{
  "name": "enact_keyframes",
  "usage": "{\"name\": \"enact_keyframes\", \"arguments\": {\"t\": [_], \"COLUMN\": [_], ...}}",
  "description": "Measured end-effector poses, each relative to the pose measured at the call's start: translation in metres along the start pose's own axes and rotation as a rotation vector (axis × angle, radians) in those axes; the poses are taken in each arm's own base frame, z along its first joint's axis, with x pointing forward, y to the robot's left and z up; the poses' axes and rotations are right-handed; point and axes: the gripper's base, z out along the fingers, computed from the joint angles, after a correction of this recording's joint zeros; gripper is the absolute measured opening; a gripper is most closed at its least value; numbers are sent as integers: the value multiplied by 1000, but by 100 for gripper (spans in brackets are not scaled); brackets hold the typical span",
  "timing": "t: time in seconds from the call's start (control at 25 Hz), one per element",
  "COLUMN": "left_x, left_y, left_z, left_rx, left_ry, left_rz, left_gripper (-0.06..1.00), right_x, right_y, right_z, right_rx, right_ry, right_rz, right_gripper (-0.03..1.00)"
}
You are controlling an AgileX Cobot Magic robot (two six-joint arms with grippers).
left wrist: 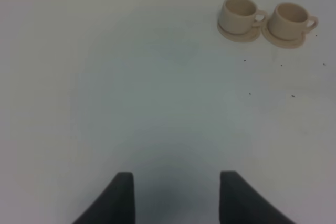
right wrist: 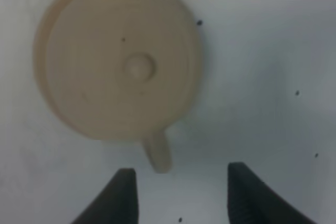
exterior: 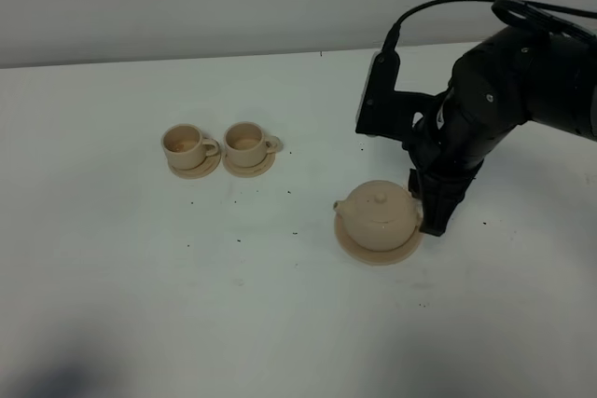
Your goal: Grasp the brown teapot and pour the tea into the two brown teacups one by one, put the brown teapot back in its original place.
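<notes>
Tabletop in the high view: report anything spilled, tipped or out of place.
Only small dark specks scattered on the white table around the crockery stand out; what they are is unclear. The brown teapot sits upright, lid on, on its plate; both teacups stand upright on their saucers.

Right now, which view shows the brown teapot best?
Exterior high: the brown teapot sits nearly whole and sharp on its plate, spout and lid clear. Right wrist shows it from above, blurred and cropped, handle visible. Left wrist does not show it.
</notes>
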Motion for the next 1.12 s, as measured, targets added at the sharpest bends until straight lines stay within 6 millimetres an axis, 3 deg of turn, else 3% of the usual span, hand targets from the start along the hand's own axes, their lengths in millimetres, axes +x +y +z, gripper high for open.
{"name": "enact_keyframes", "arguments": {"t": [0.12, 0.36, 0.68, 1.12], "left_x": [0, 0, 0, 0], "left_y": [0, 0, 0, 0], "left_z": [0, 0, 0, 0], "left_rx": [0, 0, -1, -1], "left_ry": [0, 0, 0, 0], "left_rz": [0, 0, 0, 1], "left_gripper": [40, 40, 40, 40], "right_x": [-5, 5, 3, 5], "right_y": [-6, -7, -6, -3], "right_z": [5, 30, 30, 47], "right_rx": [1, -91, -108, -145], "right_ry": [-2, 85, 69, 90], "right_rz": [-27, -64, -117, -130], "right_gripper": [40, 40, 40, 40]}}
